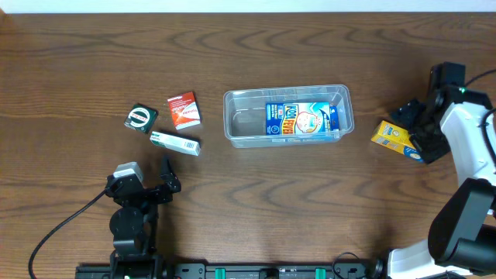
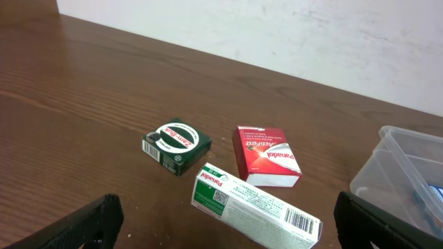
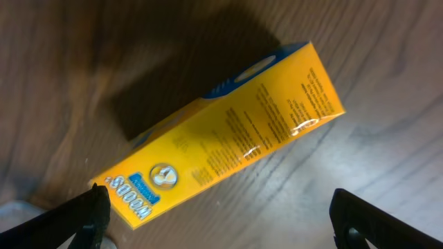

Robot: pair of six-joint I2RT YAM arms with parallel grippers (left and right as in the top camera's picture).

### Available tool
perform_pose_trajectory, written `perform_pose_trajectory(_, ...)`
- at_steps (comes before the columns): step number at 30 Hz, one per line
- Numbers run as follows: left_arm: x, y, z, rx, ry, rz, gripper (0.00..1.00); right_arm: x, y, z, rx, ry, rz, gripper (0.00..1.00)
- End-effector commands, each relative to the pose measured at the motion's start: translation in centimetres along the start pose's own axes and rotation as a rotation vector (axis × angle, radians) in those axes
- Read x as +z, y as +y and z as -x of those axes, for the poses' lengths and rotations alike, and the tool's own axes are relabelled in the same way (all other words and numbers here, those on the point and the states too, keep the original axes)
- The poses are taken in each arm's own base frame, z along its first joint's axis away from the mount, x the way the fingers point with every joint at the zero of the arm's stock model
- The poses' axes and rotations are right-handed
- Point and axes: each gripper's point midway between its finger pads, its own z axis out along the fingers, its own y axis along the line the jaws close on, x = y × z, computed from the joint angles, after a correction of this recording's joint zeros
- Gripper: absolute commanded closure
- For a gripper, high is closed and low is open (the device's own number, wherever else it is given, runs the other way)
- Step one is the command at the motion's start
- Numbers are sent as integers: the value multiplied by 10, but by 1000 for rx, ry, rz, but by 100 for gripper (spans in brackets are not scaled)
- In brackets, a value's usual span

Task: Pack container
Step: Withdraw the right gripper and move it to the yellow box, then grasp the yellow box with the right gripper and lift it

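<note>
**Dark wood tabletop, one box in the tub, four waiting outside**

Wood grain runs right across the tabletop, and the container [image 1: 229,116] sits mid-table, slightly right of centre, with a blue box [image 1: 301,119] lying flat inside it towards its right end.

Over on your right side, the right gripper [image 3: 218,218] hovers above the yellow box [image 3: 228,138], jaws spread wide and clamped on nothing. That box lies flat and skewed across your line of approach. Close on it like this and one finger will likely meet a corner first and spin it away instead of pinching it. Square up before you descend, and mind the tabletop: the box is low, so the fingertips have little room to spare.

Your left gripper [image 2: 225,225] is also wide apart and empty, looking at three boxes. The white-and-green box [image 2: 256,207] lies nearest and just beside the red box [image 2: 266,155], with the green box [image 2: 176,144] a little apart. Reach for one carelessly and you could nudge its neighbour.

Watch the tub too. It looks light, so a clipped rim could shove it. The blue box fills its right end, so a drop there may land crooked, while the left end looks free. And don't bring both arms over it together.
</note>
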Motion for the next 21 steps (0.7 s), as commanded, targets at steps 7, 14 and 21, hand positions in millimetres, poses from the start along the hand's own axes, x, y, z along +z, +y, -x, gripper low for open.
perform_pose_trajectory(7, 1, 6, -17, 20, 48, 20, 2, 26, 0, 0, 126, -25, 38, 1)
perform_pose_trajectory(14, 1, 6, -17, 20, 48, 20, 2, 46, 5, -4, 156, -33, 87, 3)
perform_pose_trajectory(21, 1, 6, -17, 20, 48, 20, 2, 50, 7, -3, 108, -40, 96, 21)
